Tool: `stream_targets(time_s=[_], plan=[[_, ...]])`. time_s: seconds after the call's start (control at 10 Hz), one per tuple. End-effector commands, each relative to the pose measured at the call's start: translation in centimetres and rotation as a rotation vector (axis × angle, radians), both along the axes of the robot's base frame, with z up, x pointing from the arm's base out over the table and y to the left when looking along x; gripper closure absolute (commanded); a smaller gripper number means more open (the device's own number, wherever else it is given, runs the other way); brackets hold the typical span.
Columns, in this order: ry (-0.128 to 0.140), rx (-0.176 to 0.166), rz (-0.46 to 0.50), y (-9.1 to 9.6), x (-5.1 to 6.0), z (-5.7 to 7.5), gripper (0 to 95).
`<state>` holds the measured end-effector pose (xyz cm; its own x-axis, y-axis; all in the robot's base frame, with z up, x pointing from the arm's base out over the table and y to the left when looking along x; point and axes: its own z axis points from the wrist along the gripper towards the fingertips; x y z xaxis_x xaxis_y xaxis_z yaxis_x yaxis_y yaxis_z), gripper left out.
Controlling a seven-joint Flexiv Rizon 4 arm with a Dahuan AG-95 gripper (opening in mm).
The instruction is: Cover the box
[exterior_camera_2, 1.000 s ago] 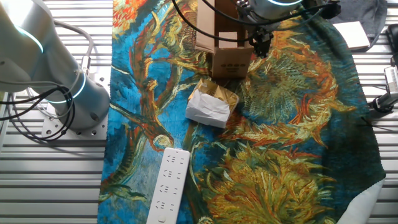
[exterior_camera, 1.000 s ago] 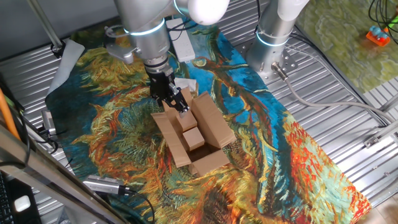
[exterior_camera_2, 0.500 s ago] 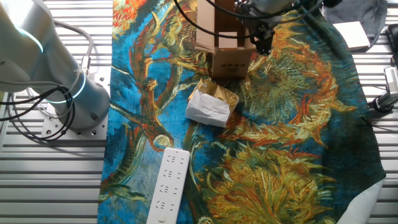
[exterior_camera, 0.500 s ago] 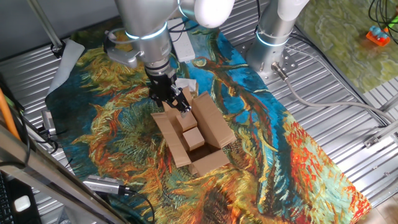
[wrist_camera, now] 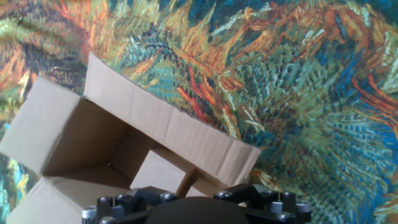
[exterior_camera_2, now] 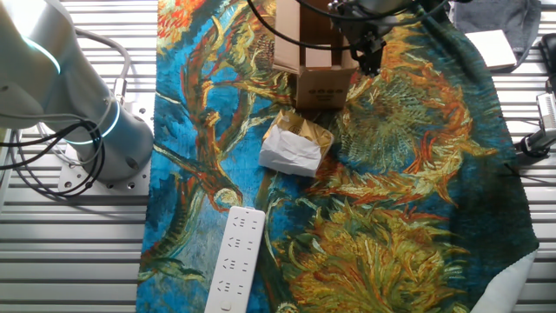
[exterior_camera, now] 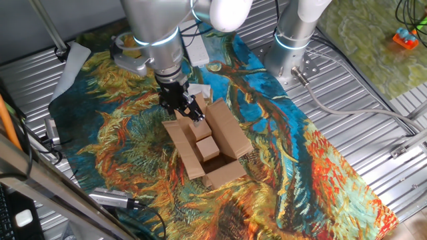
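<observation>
The brown cardboard box point(exterior_camera: 227, 133) stands open in the middle of the patterned cloth with its flaps spread outward. Small cardboard blocks point(exterior_camera: 207, 148) lie inside it. In the other fixed view the box point(exterior_camera_2: 317, 83) sits at the top edge. In the hand view its open mouth and one long flap point(wrist_camera: 168, 121) fill the lower left. My gripper point(exterior_camera: 187, 110) hangs at the box's far end, just over the back flap, and is wide open and empty. It also shows beside the box in the other fixed view point(exterior_camera_2: 371, 59). The fingertips are hidden in the hand view.
A crumpled white-and-tan paper packet point(exterior_camera_2: 295, 148) lies close behind the box. A white power strip point(exterior_camera_2: 234, 256) lies further off on the cloth. A second arm's base point(exterior_camera_2: 82, 104) stands beside the cloth. Cables run along the metal table edges.
The arm's wrist has barely moved; the gripper stays at the box's far end. The box and flaps have not visibly moved.
</observation>
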<state>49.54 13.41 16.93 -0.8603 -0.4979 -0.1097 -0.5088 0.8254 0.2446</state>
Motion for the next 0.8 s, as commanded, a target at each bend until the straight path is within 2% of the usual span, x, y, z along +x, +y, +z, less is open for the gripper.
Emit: stream_targets(time_s=[0.1, 0.2, 0.3, 0.4, 0.6, 0.7, 0.8], plan=[[-0.004, -0.008, 0.017, 0.1, 0.1, 0.0, 0.0], [-0.001, -0.009, -0.008, 0.5, -1.0, 0.3, 0.0], [0.002, -0.013, -0.018, 0.8, -1.5, 0.4, 0.0], [0.002, -0.019, -0.029, 1.1, -2.1, 0.4, 19.0], [0.010, -0.020, -0.051, 1.4, -2.6, 0.8, 19.0], [0.012, -0.018, -0.064, 1.8, -3.3, 1.0, 0.0], [0.011, -0.020, -0.061, 2.2, -3.9, 1.1, 0.0]])
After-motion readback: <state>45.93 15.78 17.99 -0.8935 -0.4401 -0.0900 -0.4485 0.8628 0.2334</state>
